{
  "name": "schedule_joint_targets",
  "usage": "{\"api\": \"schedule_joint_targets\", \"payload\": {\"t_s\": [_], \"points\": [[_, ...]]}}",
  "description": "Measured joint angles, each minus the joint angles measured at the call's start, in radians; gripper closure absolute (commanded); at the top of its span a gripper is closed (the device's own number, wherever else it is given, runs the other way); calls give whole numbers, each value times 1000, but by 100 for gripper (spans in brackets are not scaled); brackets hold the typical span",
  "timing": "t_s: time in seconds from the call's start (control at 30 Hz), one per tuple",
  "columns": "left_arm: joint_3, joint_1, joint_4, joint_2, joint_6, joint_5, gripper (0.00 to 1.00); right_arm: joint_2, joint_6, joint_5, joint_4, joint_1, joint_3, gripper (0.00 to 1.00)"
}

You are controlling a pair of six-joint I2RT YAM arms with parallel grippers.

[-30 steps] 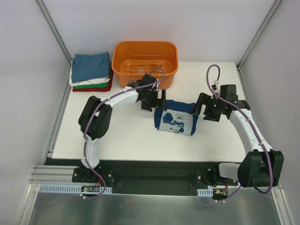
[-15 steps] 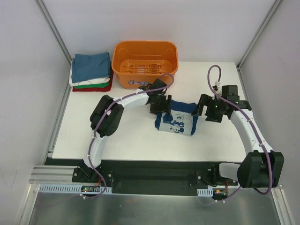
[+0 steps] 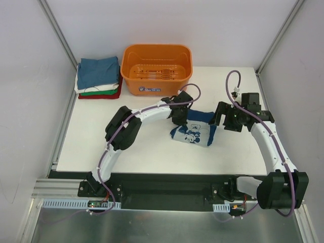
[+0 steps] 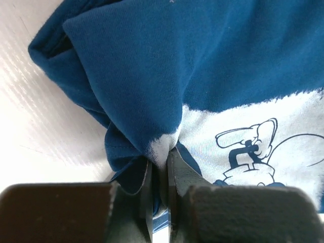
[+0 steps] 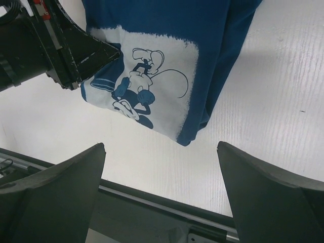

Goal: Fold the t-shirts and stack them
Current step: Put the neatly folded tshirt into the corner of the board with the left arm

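Two pincers flank one dark navy-blue t-shirt (image 3: 195, 132), which lies bunched and partly folded on the white tabletop (image 3: 131, 147). Its printed side faces up, and in the overhead view its long axis runs from 9 to 3 o'clock. At the shirt's 10 o'clock corner is the left pincer (image 3: 182, 117); the left wrist view shows its jaws almost closed, pinching a small fold of blue cloth. Just beside the shirt's 2 o'clock end hovers the right pincer (image 3: 223, 119), spread wide and holding nothing, with the cloth lying toward 9 o'clock from it. A stack of folded t-shirts (image 3: 97, 76), teal-blue on top, sits well apart at 10 o'clock, just left of the orange basket (image 3: 157, 66). The left arm looks nearer that stack, so a carry would likely head toward 10 o'clock
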State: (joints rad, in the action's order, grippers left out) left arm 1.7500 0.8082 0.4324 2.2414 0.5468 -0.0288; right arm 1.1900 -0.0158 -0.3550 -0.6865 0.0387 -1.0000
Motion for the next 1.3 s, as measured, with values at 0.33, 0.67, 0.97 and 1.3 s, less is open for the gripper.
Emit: {"api": "schedule_joint_targets", "payload": {"t_s": [0.33,0.67,0.97,1.3], "points": [[-357,-26,47,-300,-172,272,100,-29,-12,11,0,0,2,3],[-571,-288,71,-544,-390,461,100,-36,-23,27,12,0,9,3],[-525,-427,49,-536,-564,509,100,-71,-31,61,31,0,19,3],[-366,-509,43,-564,-728,527,100,-85,-41,86,48,0,27,3]]}}
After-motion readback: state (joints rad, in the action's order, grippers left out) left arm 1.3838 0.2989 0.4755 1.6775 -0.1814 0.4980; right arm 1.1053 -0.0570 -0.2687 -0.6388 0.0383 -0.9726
